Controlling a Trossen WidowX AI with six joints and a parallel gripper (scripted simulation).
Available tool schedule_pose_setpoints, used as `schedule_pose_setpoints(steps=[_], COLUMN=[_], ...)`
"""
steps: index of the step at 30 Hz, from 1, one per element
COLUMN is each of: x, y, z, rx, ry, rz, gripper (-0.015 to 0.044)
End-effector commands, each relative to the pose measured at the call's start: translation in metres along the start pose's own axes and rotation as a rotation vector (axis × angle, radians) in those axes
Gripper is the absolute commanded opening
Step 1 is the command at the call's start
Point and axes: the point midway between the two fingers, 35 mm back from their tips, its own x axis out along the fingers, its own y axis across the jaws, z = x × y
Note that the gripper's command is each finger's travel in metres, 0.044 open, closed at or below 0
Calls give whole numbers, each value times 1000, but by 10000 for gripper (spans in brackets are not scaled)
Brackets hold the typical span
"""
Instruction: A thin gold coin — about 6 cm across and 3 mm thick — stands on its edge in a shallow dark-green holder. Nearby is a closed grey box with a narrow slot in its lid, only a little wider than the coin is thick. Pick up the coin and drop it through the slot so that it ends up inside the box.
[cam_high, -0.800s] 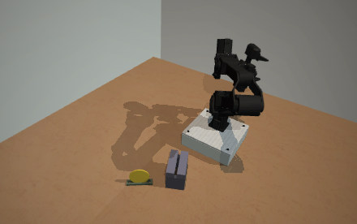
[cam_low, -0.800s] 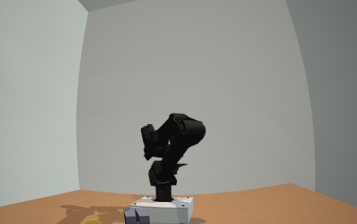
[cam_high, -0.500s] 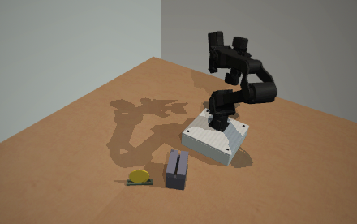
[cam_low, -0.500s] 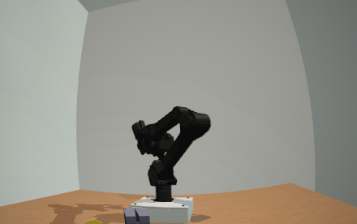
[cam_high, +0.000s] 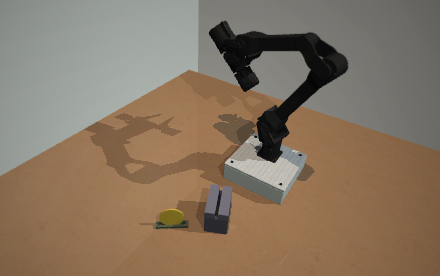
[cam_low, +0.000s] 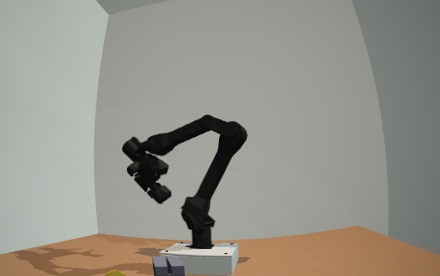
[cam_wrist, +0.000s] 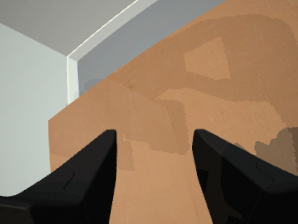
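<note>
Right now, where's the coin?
In the top view the coin stands in its green holder near the front of the table, just left of the grey box, far below the raised gripper.
</note>
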Motion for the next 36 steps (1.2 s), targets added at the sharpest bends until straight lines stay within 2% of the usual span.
schedule_pose_setpoints(steps=[1,10,17,22,29,36], x=[-22,-105,-173,-213,-298,-377], y=[20,24,-2,-26,-96,-193], z=[-52,-164,-224,-250,-282,-280], rx=[-234,-786,-1170,-1378,-1828,-2313], ry=[183,542,744,842,1026,1181], rz=[41,184,296,380,516,643], gripper=[161,161,161,161,161,161])
